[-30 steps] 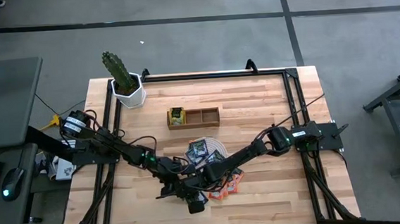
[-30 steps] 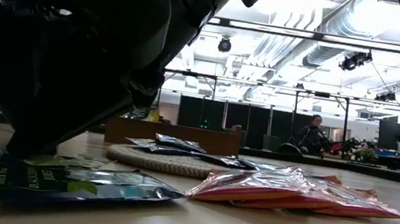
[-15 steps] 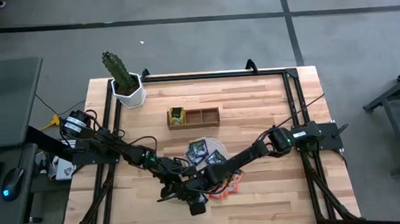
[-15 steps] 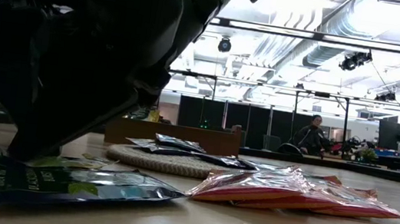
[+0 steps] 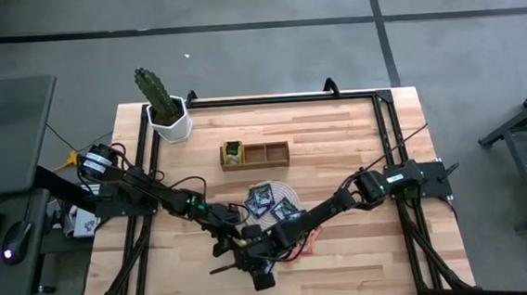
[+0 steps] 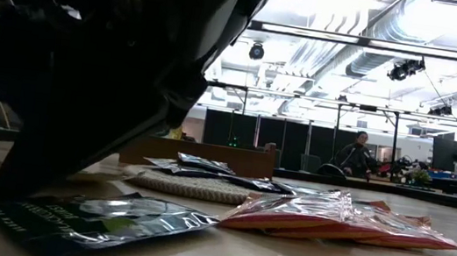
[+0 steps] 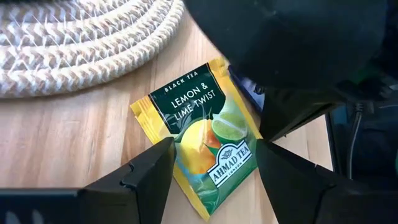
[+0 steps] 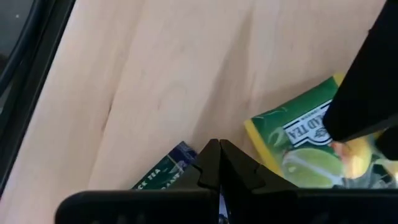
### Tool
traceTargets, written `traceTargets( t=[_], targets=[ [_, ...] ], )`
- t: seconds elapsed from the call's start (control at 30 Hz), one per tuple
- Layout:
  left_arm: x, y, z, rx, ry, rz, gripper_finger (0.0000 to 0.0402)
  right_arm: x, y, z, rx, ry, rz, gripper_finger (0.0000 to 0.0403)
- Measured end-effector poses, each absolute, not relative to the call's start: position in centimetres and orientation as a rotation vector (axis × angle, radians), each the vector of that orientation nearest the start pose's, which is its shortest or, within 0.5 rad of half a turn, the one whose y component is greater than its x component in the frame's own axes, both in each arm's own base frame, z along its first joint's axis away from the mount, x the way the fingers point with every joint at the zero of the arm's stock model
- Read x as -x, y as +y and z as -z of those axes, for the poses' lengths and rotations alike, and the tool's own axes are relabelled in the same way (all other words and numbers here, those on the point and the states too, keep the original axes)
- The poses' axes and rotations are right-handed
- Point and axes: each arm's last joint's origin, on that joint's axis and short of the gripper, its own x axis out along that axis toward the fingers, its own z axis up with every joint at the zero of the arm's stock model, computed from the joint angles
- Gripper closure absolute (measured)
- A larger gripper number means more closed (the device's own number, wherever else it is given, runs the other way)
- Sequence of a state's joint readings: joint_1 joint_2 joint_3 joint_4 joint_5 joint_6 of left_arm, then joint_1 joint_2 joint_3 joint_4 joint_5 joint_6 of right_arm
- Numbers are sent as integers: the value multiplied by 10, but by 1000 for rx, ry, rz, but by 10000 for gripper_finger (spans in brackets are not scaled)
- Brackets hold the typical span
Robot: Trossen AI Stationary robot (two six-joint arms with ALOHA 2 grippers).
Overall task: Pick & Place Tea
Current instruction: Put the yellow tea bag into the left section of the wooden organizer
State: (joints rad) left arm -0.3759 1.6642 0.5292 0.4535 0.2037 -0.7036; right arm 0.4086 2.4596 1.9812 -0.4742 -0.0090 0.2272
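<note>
From above, both arms crowd the table's near-centre: the left gripper (image 5: 236, 245) and the right gripper (image 5: 264, 255) meet just in front of the round woven mat (image 5: 286, 194), which carries dark sachets (image 5: 261, 198). Orange-red sachets (image 5: 300, 247) lie partly under the right arm. Behind the mat stands the wooden tray (image 5: 256, 154), one yellow-green sachet in its left compartment, and a potted cactus (image 5: 161, 105) sits at the far left corner.

At table height, a dark arm fills the left half and hides much of the table. A blue-black sachet (image 6: 101, 219) lies flat in front, the orange-red pile (image 6: 340, 221) beside it, the mat (image 6: 190, 184) behind. A second ago a yellow-green sachet showed beside the blue-black one here — now it is hidden.

The left wrist view shows its fingers (image 7: 146, 177) spread wide over a lemon-and-lime sachet (image 7: 202, 140) lying just off the mat (image 7: 87, 43), the right arm looming close.

The right wrist view shows its fingers (image 8: 208, 167) pressed together above a blue-black sachet (image 8: 165, 171) — nothing visibly between them — with the yellow-green one (image 8: 305, 149) nearby.
</note>
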Motion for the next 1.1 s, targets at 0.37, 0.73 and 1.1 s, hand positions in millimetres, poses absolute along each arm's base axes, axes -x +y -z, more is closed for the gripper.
traceTargets(
  t=[0.37, 0.73, 1.1],
  targets=[
    [-252, -107, -115, 608, 865, 304, 174, -480, 213, -152, -29, 926, -237, 403],
    [-254, -110, -120, 636, 846, 402, 174, -480, 195, -156, 4, 907, -169, 403],
    [-253, -104, -115, 599, 889, 311, 174, -471, 181, -116, -147, 927, -159, 403]
  ],
)
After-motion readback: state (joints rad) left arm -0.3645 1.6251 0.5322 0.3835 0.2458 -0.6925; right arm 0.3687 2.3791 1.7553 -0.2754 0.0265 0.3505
